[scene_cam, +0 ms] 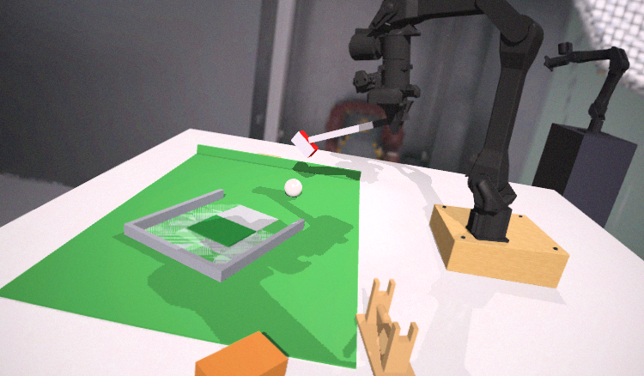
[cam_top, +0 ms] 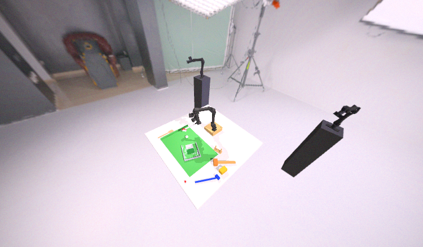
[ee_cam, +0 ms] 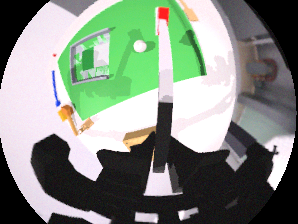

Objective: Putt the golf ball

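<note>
Currently the gripper [scene_cam: 391,122] is clamped on the grip end of the red putter [scene_cam: 336,134], fingers pinching the shaft. Putter is airborne, angled down; its red-and-white head [scene_cam: 305,142] hangs over the far edge of the green mat [scene_cam: 128,261]. Golf ball [scene_cam: 293,187] sits on the mat, near that far edge, apart from the head. Raised green [scene_cam: 221,230], inside its grey frame, lies mid-mat. Arm base block [scene_cam: 500,251] stands toward the bench's right edge.

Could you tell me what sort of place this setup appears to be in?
Probably a studio or lab: a white table on a pale floor, a light stand, an overhead light panel, and black pedestals carrying small robot arms.
</note>
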{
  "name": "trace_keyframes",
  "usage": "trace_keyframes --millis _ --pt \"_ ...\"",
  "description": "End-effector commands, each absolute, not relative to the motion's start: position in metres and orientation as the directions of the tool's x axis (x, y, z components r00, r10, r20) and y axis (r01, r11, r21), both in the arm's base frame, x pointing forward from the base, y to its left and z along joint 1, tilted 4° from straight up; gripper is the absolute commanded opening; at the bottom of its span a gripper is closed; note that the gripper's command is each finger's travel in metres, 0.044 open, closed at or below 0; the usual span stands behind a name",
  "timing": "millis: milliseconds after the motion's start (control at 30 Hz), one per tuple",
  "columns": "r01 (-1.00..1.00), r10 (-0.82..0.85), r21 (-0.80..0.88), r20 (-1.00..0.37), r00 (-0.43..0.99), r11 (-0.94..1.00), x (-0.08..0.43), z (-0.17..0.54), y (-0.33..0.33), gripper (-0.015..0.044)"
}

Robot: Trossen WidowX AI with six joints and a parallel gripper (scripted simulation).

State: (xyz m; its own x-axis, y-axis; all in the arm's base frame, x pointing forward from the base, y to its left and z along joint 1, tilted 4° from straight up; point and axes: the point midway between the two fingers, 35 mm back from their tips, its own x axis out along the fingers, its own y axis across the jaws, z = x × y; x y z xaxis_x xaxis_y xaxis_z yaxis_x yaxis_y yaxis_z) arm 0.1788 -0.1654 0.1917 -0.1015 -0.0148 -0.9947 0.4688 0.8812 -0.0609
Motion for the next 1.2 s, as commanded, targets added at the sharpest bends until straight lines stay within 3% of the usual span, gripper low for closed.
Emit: trace_keyframes --millis 0,1167 --pt "0.481 -0.005 -0.06 -0.993 -0.115 0.875 0.179 0.185 -0.168 0.0" --pt "0.48 0.044 -0.043 -0.985 -0.167 0.876 0.183 0.127 -0.174 0.0"
